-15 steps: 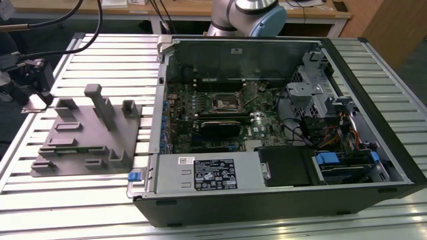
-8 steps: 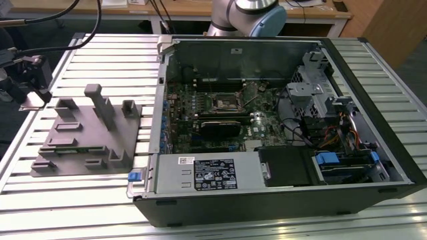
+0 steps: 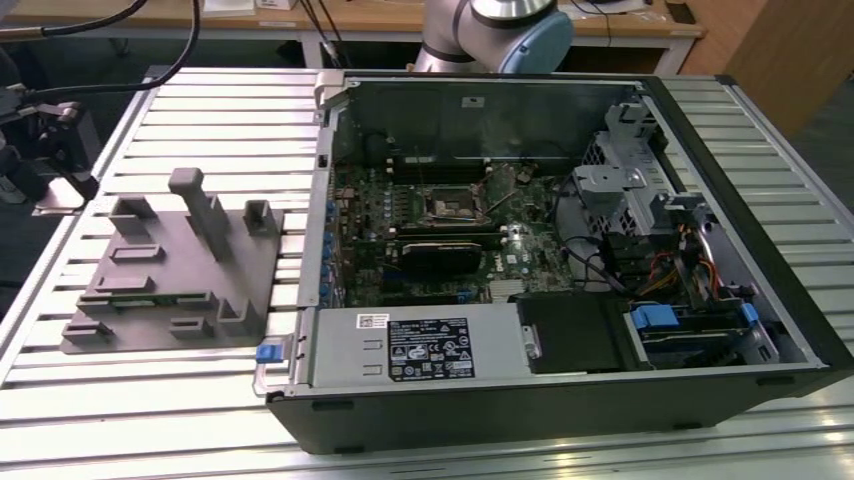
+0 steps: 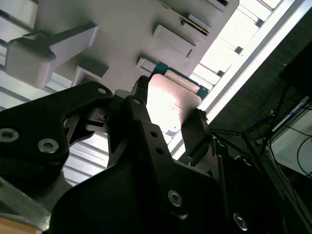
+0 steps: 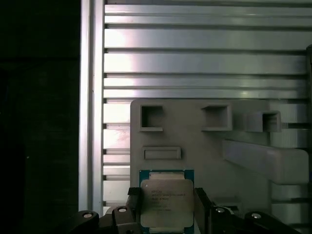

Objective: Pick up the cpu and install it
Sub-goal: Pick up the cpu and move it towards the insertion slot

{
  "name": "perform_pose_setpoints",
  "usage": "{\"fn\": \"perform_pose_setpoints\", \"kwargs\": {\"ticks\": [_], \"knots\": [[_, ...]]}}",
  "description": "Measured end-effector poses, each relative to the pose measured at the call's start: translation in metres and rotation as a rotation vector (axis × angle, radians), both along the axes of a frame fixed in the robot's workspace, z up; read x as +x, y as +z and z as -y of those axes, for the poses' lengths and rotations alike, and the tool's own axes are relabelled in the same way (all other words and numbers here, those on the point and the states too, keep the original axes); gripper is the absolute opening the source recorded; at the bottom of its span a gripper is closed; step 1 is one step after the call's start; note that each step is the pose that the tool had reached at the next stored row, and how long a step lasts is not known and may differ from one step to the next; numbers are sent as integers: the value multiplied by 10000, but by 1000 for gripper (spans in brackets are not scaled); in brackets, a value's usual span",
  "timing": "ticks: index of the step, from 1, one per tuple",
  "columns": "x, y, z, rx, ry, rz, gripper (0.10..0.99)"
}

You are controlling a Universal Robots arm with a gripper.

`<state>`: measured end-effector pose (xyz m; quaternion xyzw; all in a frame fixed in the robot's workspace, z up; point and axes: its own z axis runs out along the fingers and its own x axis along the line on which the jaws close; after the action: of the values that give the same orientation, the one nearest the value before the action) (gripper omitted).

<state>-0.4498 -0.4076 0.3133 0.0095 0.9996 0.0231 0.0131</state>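
Clamping cpu (image 5: pixel 166 194) w/ tool (image 5: pixel 168 204), over grey fixture (image 5: pixel 209 146).

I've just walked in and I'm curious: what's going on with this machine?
A robot's gripper grips a cpu, a small silver chip, between its two fingers, over the grey fixture. An open computer case lies next to the fixture on the slatted table; the cpu is not yet in its socket.
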Motion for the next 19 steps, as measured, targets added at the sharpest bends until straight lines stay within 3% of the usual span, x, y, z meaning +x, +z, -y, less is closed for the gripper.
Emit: {"fn": "perform_pose_setpoints", "kwargs": {"ticks": [6,19], "knots": [[0,87,0,0,0,-1,529],[0,376,0,0,0,0,529]]}}
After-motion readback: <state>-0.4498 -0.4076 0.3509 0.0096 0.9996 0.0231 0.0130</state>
